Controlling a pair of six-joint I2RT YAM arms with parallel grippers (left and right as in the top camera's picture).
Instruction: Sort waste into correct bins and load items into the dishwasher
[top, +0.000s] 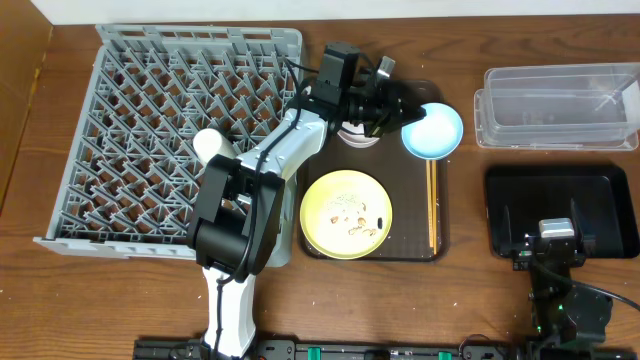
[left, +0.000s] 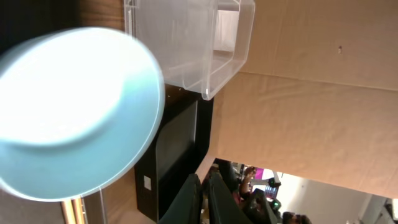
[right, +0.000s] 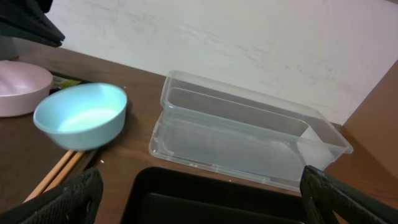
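Observation:
My left gripper (top: 408, 110) reaches over the brown tray to the rim of the light blue bowl (top: 434, 132), which overhangs the tray's right edge. In the left wrist view its fingers (left: 200, 186) are closed together, and the blurred bowl (left: 74, 112) lies to their left, not between them. My right gripper (top: 558, 238) is open and empty above the black bin (top: 600, 190), which fills the space between its fingers (right: 202, 199). The yellow plate (top: 346, 212) holds crumbs. The chopsticks (top: 432, 205) lie beside it. The pinkish bowl (top: 358, 137) is partly under my arm.
The grey dish rack (top: 150, 110) fills the left side, with a cream cup (top: 211, 145) in it by my left arm. The dark brown tray (top: 415, 250) sits in the middle. The clear tub (top: 555, 105) stands behind the black bin, something white at its right end (right: 317, 140).

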